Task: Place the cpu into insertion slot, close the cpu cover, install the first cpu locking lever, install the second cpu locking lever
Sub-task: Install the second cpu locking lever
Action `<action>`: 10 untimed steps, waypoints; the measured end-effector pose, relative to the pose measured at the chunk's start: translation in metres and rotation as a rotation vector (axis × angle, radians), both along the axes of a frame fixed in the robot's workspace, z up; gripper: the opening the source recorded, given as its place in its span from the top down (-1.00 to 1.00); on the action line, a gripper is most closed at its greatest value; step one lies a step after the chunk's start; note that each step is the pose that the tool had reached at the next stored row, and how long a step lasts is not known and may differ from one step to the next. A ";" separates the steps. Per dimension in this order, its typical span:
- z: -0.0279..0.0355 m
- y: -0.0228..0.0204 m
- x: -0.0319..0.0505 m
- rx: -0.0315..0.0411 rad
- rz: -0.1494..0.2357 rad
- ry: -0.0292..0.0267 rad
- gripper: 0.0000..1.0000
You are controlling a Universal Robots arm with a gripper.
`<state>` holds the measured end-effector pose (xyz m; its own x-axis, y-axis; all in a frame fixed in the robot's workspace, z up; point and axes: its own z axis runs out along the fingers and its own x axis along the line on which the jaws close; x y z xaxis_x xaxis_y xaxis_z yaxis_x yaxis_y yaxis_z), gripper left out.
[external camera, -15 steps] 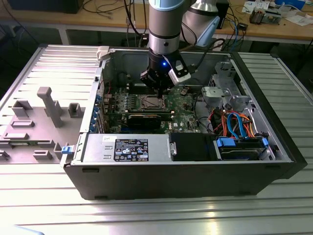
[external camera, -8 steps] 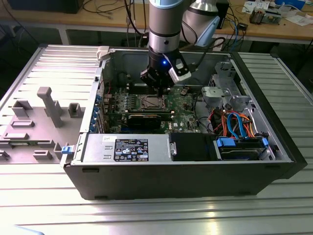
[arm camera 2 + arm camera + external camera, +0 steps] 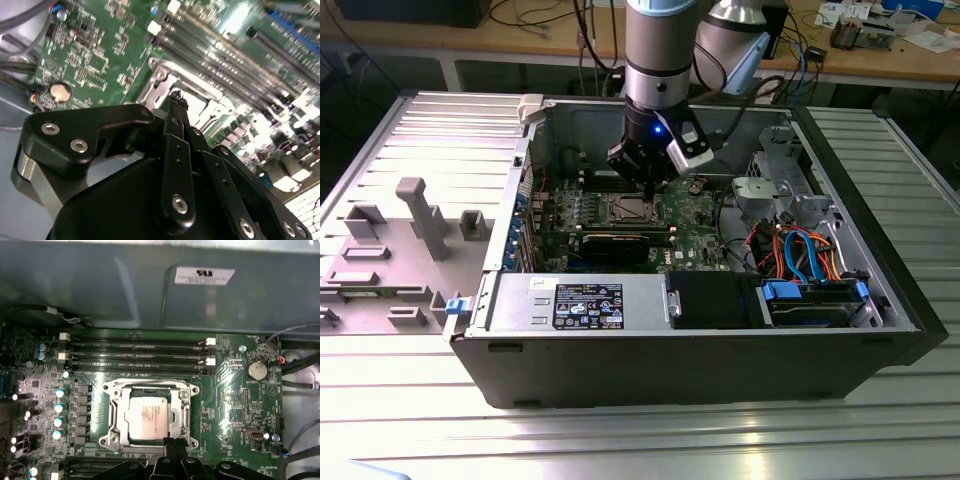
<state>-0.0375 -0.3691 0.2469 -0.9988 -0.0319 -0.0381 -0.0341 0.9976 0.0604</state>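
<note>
This is looking like an electronics lab or robotics workshop. An opened computer case (image 3: 720, 330) is lying on its side on a ribbed metal table (image 3: 620, 440), its green circuit board (image 3: 700, 215) showing. Grey plastic fixtures (image 3: 420, 215) are standing beside it. Behind, a wooden workbench (image 3: 880, 60) is carrying loose cables (image 3: 590, 25) and small parts.

- A computer case (image 3: 620, 370) lies open on a metal table (image 3: 640, 440).
- A green motherboard (image 3: 235, 405) has four long black memory slots (image 3: 135, 352) lying in parallel.
- A round coin battery (image 3: 256, 370) sits on the board, near the end of these slots.
- A black expansion card (image 3: 620, 245) lies across the board.
- At the exterior view's right are orange and blue cables (image 3: 800, 250).
- A grey plastic fixture (image 3: 420, 215) stands at the exterior view's left.
</note>
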 end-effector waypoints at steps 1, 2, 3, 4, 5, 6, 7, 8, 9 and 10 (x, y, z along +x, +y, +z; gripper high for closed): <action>0.0000 -0.0014 -0.0001 0.0011 0.000 0.0014 0.79; 0.0000 -0.0032 -0.0002 0.0027 0.000 0.0104 0.79; -0.0001 -0.0038 -0.0002 0.0027 0.000 0.0177 0.79; -0.0001 -0.0042 -0.0003 0.0028 0.000 0.0252 0.79; -0.0001 -0.0052 -0.0007 0.0028 0.000 0.0316 0.79; -0.0004 -0.0073 -0.0015 0.0028 0.000 0.0319 0.79; -0.0008 -0.0097 -0.0028 0.0027 0.000 0.0320 0.79; -0.0013 -0.0117 -0.0040 0.0028 0.000 0.0320 0.79; -0.0023 -0.0145 -0.0064 0.0029 0.000 0.0320 0.79; -0.0030 -0.0153 -0.0086 0.0029 0.000 0.0319 0.79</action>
<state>-0.0461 -0.3844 0.2438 -0.9995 -0.0317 -0.0063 -0.0320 0.9974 0.0644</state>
